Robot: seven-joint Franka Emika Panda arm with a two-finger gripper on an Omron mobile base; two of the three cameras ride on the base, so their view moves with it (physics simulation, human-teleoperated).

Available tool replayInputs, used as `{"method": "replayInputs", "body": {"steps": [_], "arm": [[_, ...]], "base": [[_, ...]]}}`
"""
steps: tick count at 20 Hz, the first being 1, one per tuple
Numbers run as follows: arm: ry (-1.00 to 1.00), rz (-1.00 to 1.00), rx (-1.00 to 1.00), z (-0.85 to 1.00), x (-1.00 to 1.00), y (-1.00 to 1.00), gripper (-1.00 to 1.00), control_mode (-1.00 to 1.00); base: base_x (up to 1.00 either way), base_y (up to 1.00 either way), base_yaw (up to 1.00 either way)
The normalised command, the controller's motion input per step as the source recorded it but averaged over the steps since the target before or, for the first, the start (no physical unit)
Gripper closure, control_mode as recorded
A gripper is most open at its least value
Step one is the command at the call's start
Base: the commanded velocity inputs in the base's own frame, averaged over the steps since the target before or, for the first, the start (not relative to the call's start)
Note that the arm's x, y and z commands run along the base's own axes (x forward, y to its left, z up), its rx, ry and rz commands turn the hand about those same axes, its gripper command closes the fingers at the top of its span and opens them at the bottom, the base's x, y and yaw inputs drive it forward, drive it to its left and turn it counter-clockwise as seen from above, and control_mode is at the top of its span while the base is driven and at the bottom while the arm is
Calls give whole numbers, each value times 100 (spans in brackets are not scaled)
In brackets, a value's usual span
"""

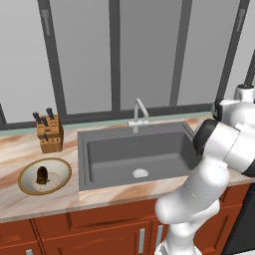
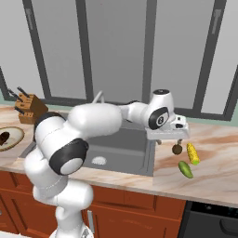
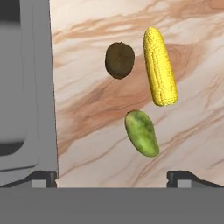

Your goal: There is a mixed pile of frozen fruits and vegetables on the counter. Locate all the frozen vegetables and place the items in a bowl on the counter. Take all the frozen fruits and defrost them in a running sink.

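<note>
Hovering my claw (image 3: 111,177), jaws wide and empty, over the pile.
I'm judging the rigid yellow corn cob (image 3: 160,66) ahead as slippery; gripping across its middle.

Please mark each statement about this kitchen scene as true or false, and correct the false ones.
1. The bowl holds a dark brown lump. True.
2. The corn cob lies inside the sink. False: it lies on the counter, right of the sink.
3. The gripper is closed on the brown ball. False: it is open and holds nothing.
4. The green piece lies apart from the corn cob. True.
</note>
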Motion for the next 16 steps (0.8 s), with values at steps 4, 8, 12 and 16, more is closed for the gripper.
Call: {"method": "replayInputs", "body": {"steps": [4,8,12,16], "arm": [[-1,0,-2,-9,27,-35,-100,-100],[1,2,0,-4,11,-25,-100,-100],[3,1,0,-6,21,-40,-100,-100],[0,4,-2,-16,25,-30,-100,-100]], "base": [[0,0,0],[0,0,0],[0,0,0],[0,0,0]]}}
